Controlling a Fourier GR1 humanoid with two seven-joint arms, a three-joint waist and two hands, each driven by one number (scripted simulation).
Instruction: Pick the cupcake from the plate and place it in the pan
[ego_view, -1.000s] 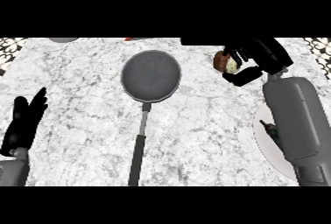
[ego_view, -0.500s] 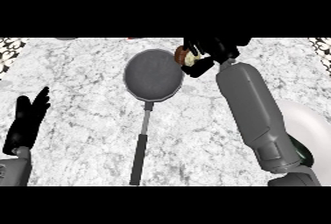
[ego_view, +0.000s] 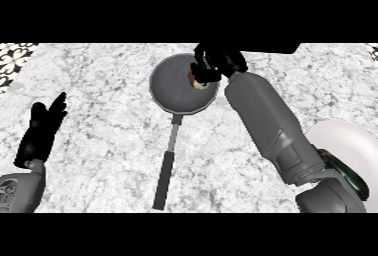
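Observation:
The grey pan (ego_view: 177, 92) lies at the counter's back middle, its long dark handle (ego_view: 167, 165) pointing toward me. My right hand (ego_view: 215, 62) hangs over the pan's right rim, its fingers curled round the cupcake (ego_view: 198, 82), which shows brown and cream just below the fingers, over the pan's inside. The white plate (ego_view: 347, 145) sits at the right edge, partly hidden by my right forearm. At the left, my left hand (ego_view: 44, 125) rests open with its fingers up.
A marble counter (ego_view: 103, 165) spans the view. A patterned tile strip (ego_view: 13, 57) shows at the far left back corner. A dark object (ego_view: 269, 48) sits at the back edge behind my right hand.
My right hand has carried the cupcake leftward from the right side of the counter to over the pan's right rim. The left hand has stayed still.

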